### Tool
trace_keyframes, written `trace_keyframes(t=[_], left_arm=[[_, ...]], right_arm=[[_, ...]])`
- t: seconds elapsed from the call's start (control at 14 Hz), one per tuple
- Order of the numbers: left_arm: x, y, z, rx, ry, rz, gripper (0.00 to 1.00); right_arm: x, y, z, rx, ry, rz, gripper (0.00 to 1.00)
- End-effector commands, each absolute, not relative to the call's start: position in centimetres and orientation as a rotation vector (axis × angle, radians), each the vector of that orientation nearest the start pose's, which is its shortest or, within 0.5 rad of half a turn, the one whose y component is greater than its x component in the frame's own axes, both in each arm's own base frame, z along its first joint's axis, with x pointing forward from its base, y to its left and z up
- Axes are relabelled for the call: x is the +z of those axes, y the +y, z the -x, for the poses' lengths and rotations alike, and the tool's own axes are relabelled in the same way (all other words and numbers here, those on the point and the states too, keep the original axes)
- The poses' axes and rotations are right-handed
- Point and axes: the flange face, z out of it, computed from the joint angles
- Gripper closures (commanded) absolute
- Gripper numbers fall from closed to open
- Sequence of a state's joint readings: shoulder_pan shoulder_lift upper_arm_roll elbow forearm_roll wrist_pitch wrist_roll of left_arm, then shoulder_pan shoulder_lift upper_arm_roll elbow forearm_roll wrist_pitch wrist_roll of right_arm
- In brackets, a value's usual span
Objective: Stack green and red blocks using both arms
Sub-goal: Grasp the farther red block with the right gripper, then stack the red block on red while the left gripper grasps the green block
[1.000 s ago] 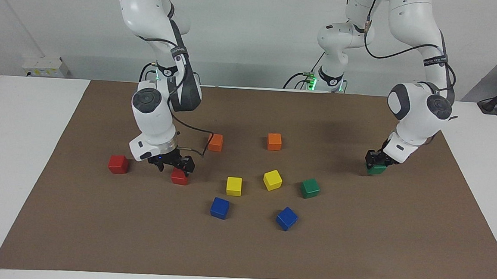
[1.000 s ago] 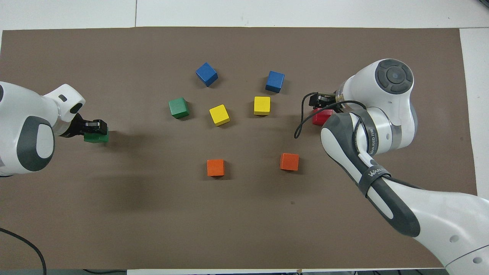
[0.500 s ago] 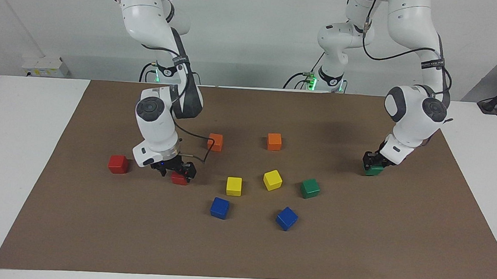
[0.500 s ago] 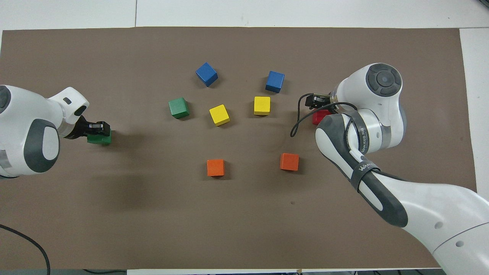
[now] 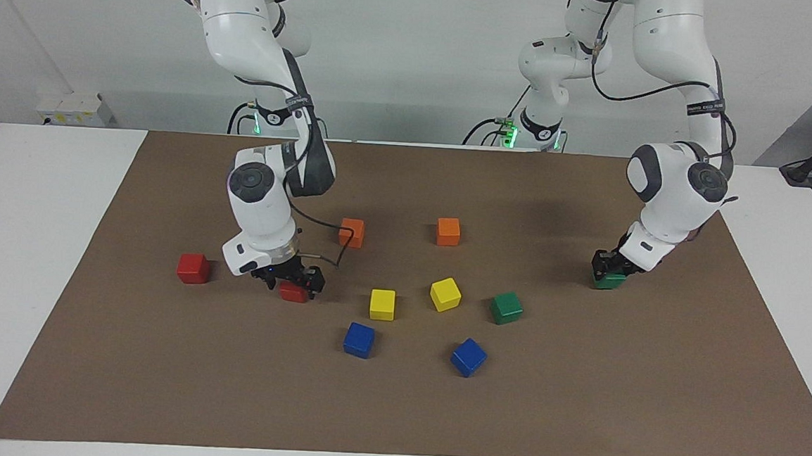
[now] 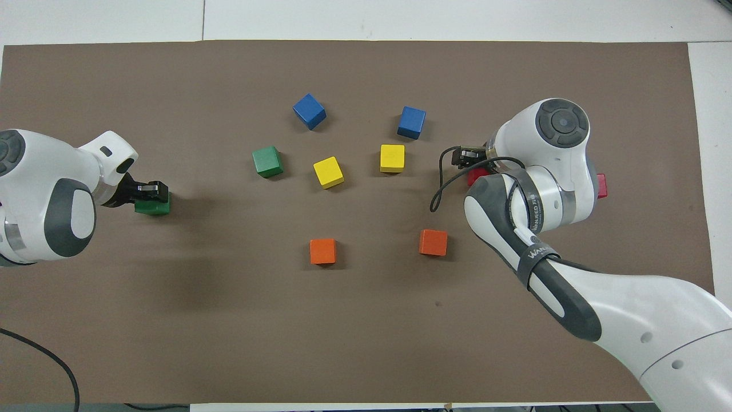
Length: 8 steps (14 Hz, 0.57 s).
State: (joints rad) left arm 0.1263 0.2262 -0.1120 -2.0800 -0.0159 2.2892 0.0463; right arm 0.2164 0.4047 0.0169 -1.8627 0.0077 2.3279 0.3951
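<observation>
Red block [image 5: 293, 292] sits between the closing fingers of the right tool [image 5: 293, 282], still on the worktop [image 5: 580, 380] though the arm above has straightened; green block [image 5: 609, 280] stays pinched in the left tool [image 5: 609, 267], barely shifted.

Robotics lab, brown mat [image 5: 578, 408], white arms [image 5: 669, 195] (cabled)

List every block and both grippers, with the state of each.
Left gripper: down at the mat, around a green block.
Held green block: low at the mat, between the fingers.
Right gripper: down around a red block.
Red block at the right gripper: low at the mat.
Free green block: loose on the mat.
Free red block: loose.
Orange, yellow, blue blocks: loose, unstacked.
</observation>
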Motion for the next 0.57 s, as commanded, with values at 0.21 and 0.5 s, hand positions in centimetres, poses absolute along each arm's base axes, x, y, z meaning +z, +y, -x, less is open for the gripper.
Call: trace_keyframes(t=[0.21,0.5], left_arm=[[32.0,1.1,-58.0,-0.011,0.035,3.176,0.00],[35.8,0.7,-60.4,-0.012,0.042,3.179,0.00]], right_arm=[[30.4,13.9,-62.1,-0.084,0.083,3.125,0.60],[33.7,9.9,-62.6,-0.042,0.007,3.165,1.00]])
